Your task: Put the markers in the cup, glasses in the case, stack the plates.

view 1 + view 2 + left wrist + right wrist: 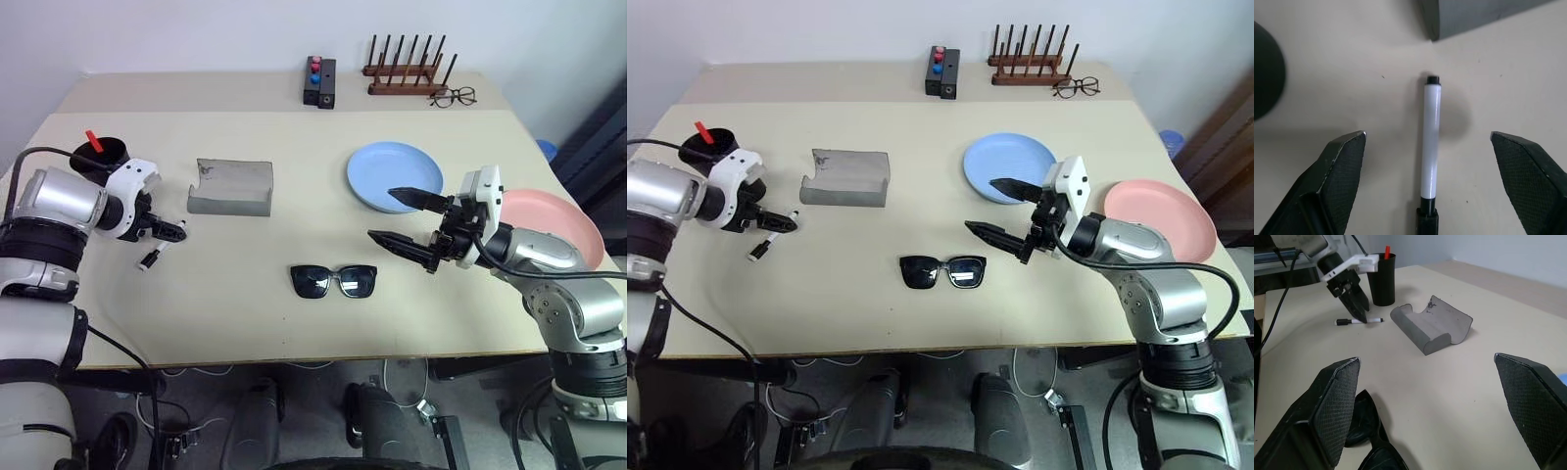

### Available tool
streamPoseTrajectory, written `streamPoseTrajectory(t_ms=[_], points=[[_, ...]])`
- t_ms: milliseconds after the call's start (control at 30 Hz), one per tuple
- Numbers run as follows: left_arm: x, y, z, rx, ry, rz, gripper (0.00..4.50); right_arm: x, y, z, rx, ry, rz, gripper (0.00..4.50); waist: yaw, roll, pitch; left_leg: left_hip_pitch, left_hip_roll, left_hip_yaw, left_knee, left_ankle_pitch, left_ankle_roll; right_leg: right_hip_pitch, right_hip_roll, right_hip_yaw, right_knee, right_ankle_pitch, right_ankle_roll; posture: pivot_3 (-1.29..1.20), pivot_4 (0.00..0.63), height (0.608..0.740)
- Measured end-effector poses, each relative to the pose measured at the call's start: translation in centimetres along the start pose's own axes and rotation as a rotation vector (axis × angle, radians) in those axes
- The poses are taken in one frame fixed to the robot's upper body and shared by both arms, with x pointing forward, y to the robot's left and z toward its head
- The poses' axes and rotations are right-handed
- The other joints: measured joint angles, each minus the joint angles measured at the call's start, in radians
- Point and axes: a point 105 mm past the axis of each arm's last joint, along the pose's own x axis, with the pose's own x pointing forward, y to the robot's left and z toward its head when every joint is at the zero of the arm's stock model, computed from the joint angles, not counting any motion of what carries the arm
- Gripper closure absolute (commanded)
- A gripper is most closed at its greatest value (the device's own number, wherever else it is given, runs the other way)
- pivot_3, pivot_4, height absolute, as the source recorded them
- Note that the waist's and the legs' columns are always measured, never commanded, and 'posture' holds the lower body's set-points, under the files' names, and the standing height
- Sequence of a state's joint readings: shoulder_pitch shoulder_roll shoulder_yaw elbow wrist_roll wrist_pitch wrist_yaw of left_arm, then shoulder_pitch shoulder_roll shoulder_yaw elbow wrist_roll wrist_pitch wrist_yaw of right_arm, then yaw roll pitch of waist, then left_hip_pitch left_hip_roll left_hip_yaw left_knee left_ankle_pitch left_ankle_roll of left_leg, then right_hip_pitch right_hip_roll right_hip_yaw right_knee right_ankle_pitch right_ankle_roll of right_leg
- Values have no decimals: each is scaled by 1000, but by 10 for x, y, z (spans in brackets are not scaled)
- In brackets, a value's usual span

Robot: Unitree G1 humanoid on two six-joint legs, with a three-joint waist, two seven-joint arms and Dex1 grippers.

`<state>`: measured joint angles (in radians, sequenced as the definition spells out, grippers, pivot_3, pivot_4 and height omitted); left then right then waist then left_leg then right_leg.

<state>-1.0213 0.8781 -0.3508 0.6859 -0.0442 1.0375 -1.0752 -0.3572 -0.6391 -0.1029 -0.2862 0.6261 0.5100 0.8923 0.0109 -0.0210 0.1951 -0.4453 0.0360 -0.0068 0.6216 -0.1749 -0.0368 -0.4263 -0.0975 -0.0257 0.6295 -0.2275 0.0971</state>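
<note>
A white marker (1431, 147) with black ends lies flat on the table, and my left gripper (168, 230) hangs open just over it, one finger on each side, not touching. The dark cup (101, 157) stands at the far left with a red-capped marker (93, 140) sticking out. The grey case (231, 186) lies open beside it. Black sunglasses (334, 280) rest near the front middle. My right gripper (380, 213) hovers open and empty between the sunglasses and the blue plate (377, 166). The pink plate (558, 220) lies apart at the right edge.
At the back edge stand a black box with red and blue buttons (319, 82), a wooden peg rack (404, 73) and wire-framed spectacles (453, 96). The table's front edge runs close below the sunglasses.
</note>
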Motion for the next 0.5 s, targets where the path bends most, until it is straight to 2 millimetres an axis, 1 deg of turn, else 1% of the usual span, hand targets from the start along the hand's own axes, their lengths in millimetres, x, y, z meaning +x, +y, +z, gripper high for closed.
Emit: streamPoseTrajectory(t_ms=[167, 200, 267, 300, 467, 500], points=[[2, 1, -1, 6, 35, -13, 275, 0, -1, 0, -4, 2, -4, 0, 0, 0, 0, 0, 0, 0, 0, 0, 0, 0, 0, 0, 0, 0, 0, 0, 150, 740], [4, 1, -4, 9, 47, -16, 507, 0, -1, 0, -6, 2, -5, 0, -1, 0, 0, 0, 0, 0, 0, 0, 0, 0, 0, 0, 0, 0, 0, 0, 150, 740], [4, 2, -4, 23, 62, -12, 1094, 0, -1, 0, -13, 3, -8, 0, -1, 0, 0, 0, 0, 0, 0, 0, 0, 0, 0, 0, 0, 0, 0, 0, 150, 740], [5, 4, -5, 28, 71, -5, 1526, 0, -1, 0, -14, 2, -9, 0, -1, 0, 0, 0, 0, 0, 0, 0, 0, 0, 0, 0, 0, 0, 0, 0, 150, 740], [6, 5, -6, 32, 88, 6, 4037, 0, -2, 0, -20, -1, -15, 0, 0, 0, 0, 0, 0, 0, 0, 0, 0, 0, 0, 0, 0, 0, 0, 0, 150, 740], [6, 5, -7, 31, 90, 6, 4439, 0, -2, 0, -20, -1, -16, 0, 0, 0, 0, 0, 0, 0, 0, 0, 0, 0, 0, 0, 0, 0, 0, 0, 150, 740]])
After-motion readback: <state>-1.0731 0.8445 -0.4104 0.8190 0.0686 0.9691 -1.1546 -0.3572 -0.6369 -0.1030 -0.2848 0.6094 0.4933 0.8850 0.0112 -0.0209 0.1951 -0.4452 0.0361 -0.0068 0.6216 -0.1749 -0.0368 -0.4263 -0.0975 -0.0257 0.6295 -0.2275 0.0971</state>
